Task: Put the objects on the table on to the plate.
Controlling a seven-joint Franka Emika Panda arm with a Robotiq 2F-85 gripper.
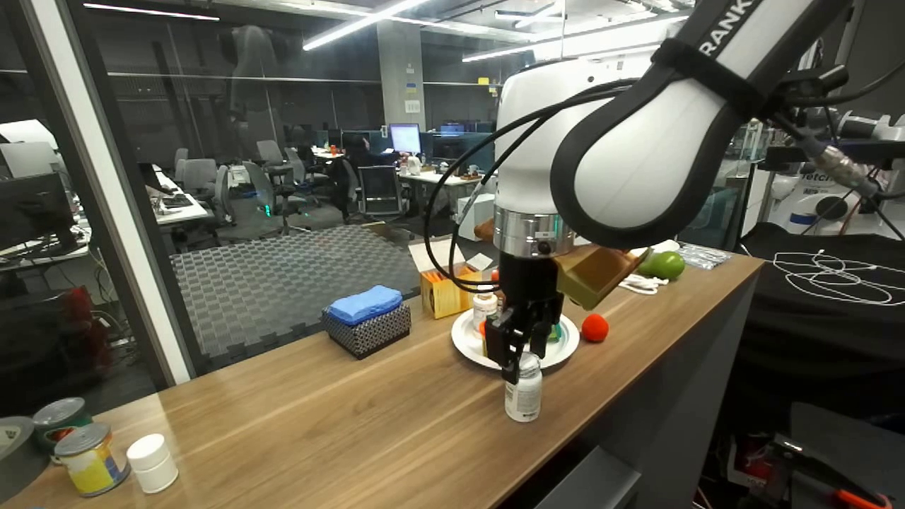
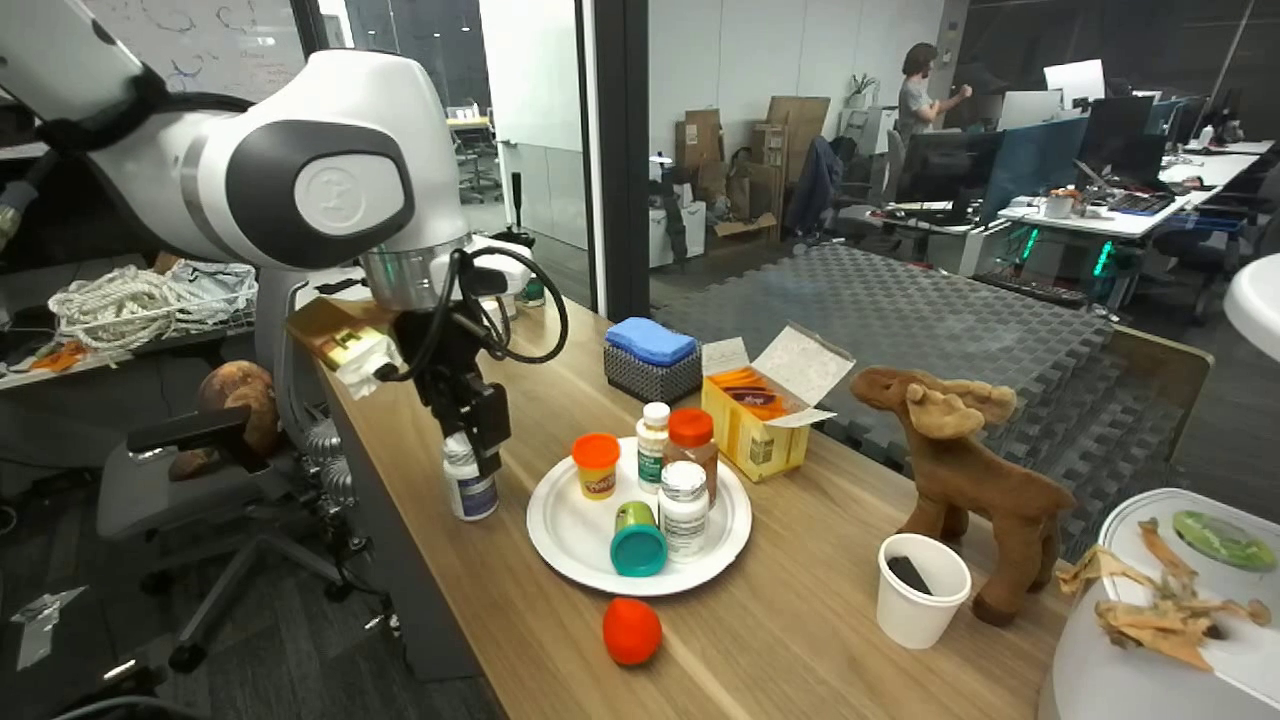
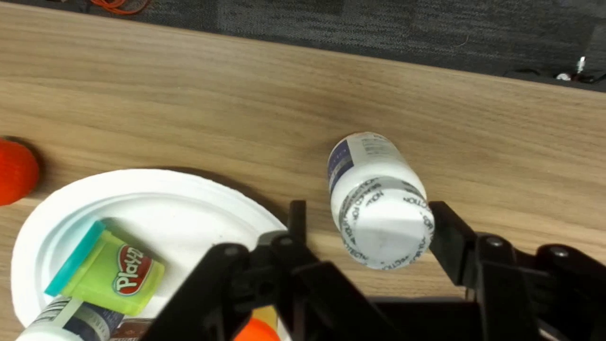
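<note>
The black gripper over there has its jaws parted wider than the white pill bottle between them. That bottle stands on the wooden counter, near the round white plate, which carries two Play-Doh tubs, one lying on its side, and three more bottles.

Office-cum-robotics lab: desks, monitors, swivel chairs, and a Franka robot arm.
</note>
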